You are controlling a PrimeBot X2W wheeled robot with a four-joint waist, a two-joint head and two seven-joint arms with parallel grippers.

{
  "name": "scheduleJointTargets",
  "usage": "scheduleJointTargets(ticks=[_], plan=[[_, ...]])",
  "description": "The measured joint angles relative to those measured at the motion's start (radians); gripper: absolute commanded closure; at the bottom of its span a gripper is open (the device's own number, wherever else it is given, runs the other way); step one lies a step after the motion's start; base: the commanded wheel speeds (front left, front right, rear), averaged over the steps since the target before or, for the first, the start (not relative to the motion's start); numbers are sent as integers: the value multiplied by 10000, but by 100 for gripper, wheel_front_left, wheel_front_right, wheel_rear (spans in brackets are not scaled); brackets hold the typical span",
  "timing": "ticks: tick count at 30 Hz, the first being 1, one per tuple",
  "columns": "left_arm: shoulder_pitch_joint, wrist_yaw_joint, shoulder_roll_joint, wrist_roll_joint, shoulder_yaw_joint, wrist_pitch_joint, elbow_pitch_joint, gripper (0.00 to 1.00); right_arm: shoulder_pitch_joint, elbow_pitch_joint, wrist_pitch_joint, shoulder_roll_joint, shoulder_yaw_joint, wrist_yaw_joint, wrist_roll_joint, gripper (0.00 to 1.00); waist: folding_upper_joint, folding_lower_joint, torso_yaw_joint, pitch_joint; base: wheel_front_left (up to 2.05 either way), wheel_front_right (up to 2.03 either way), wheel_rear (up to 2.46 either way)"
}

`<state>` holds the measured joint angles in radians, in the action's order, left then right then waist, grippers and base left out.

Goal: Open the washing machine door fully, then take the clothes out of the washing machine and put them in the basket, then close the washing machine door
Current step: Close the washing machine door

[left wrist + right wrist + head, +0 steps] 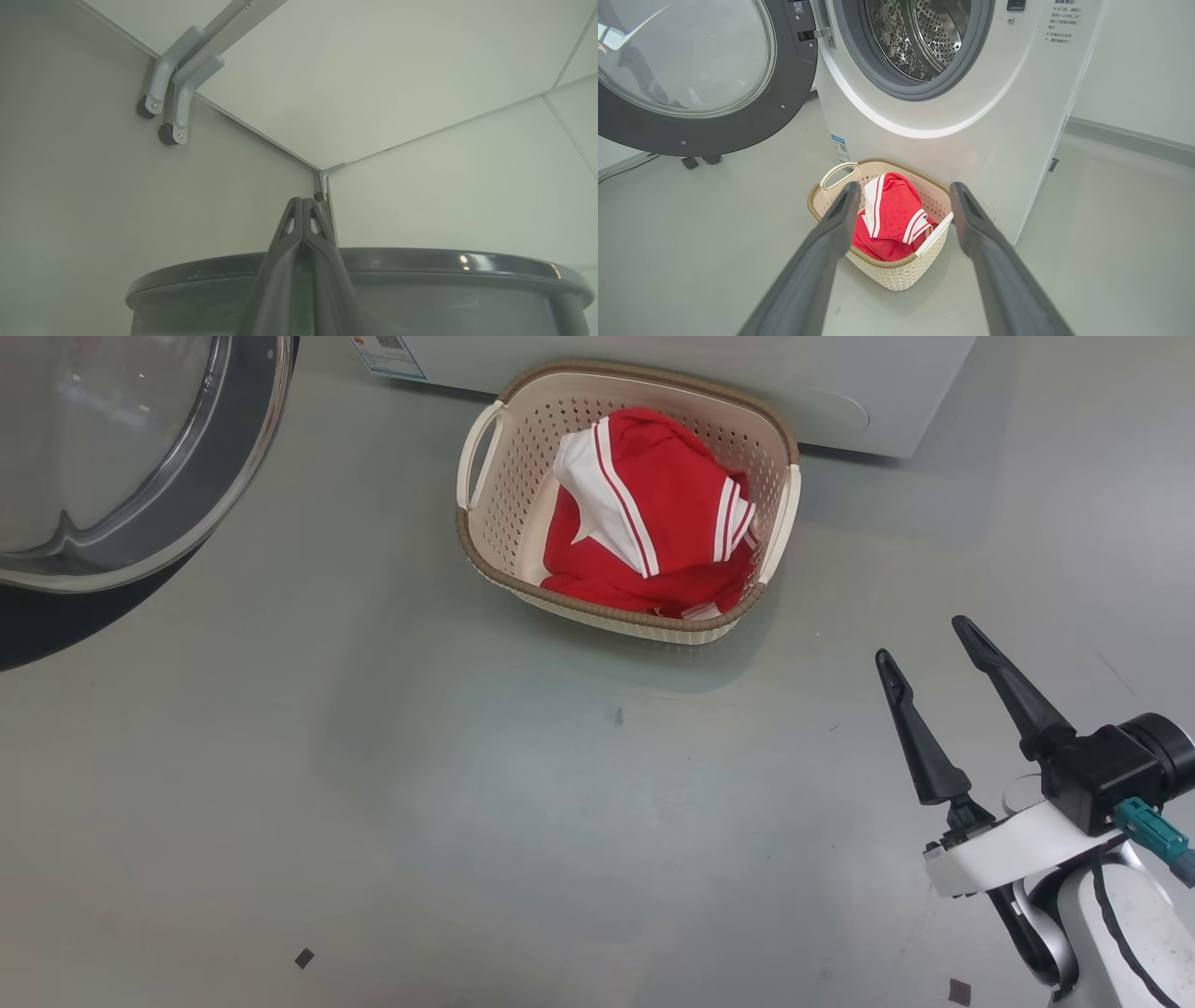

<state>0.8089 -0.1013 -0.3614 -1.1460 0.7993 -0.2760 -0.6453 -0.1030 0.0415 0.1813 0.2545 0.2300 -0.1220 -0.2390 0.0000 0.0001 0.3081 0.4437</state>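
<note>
right gripper (922, 639) is nearest, low right in head view: fingers spread wide with nothing between them, hanging over the floor (467, 784) short of the basket (512, 513). left gripper (302, 201): fingers pressed together, gripping nothing, tips rising in front of a dark glossy curved rim (420, 261). can't tell if they touch it.

basket sits on the floor right against the washing machine (971, 140) front, below the opening. clothes (653, 523) are in the basket: a red bundle with a white panel and striped trim on top, all inside the brown rim. drum (924, 37) shows bare perforated steel behind the grey seal (896, 88).

floor is smooth pale grey-green with a couple of small dark scraps (304, 958). walls are white, with grey skirting (1125, 135).

washing machine door (714, 126) stands wide open, overhanging the floor left of the basket and apart from it. blue label (839, 147) is on the machine's lower corner, just above a basket handle. left wrist view also shows grey brackets (170, 93) with dark feet.
</note>
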Motion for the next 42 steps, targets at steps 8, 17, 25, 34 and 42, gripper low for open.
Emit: scheduleJointTargets(ticks=[8, 17, 25, 34, 42], plan=[[259, -77, -284, -59, -29, -715, -631, 100, -2, 6, 0, 0, 0, 0, -4, 0, 0, 0, -73, 40, 0, 0, 0], [441, -79, -627, -150, -391, -1693, -997, 100, -7, 6, 2, 2, -10, 2, -6, 0, 0, 0, -100, 39, 0, 0, 0], [442, -44, -780, -247, -610, -2474, -1202, 100, -12, -61, 15, -4, -27, 2, -40, 0, 0, 0, -66, -64, 0, 0, 0], [363, 554, -746, -376, -1003, -3528, -1335, 100, -10, -153, 104, -25, -136, 13, -69, 0, 0, 0, 49, -293, 0, 0, 0], [422, 1269, -29, -686, -1820, -4694, -1103, 100, -8, -261, 176, -61, -115, 13, -134, 0, 0, 0, 261, -527, 0, 0, 0]])
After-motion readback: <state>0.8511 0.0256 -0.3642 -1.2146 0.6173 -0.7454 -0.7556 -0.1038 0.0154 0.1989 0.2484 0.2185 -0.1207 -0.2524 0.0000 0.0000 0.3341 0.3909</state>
